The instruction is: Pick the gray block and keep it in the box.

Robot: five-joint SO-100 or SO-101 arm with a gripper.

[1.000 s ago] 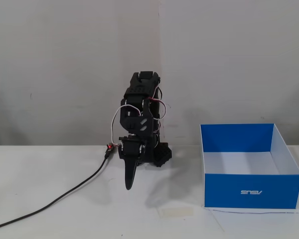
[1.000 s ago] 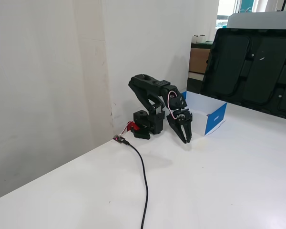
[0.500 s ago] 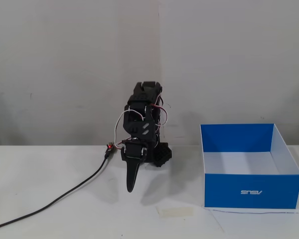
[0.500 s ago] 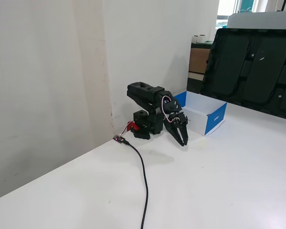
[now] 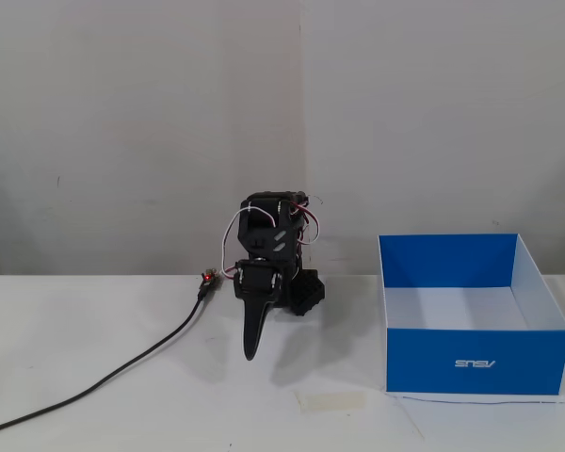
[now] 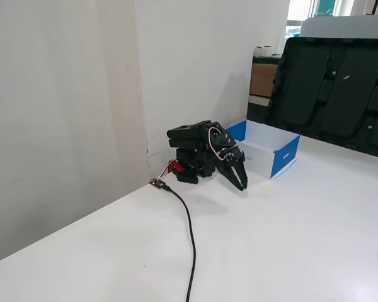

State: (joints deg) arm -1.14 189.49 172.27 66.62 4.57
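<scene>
The black arm is folded low against the wall. My gripper (image 5: 250,352) hangs with its tip down just above the white table, jaws together and empty; it also shows in the other fixed view (image 6: 242,185). The blue box (image 5: 471,361) with a white logo and white inside stands open on the table to the right of the arm, and sits just behind the gripper in the other fixed view (image 6: 283,156). What shows of the box's white floor is bare. The gray block shows in neither fixed view.
A black cable (image 5: 122,372) runs from the arm's base across the table to the front left, also seen in the other fixed view (image 6: 190,239). A strip of pale tape (image 5: 330,401) lies in front of the arm. A large black panel (image 6: 334,82) stands beyond the table.
</scene>
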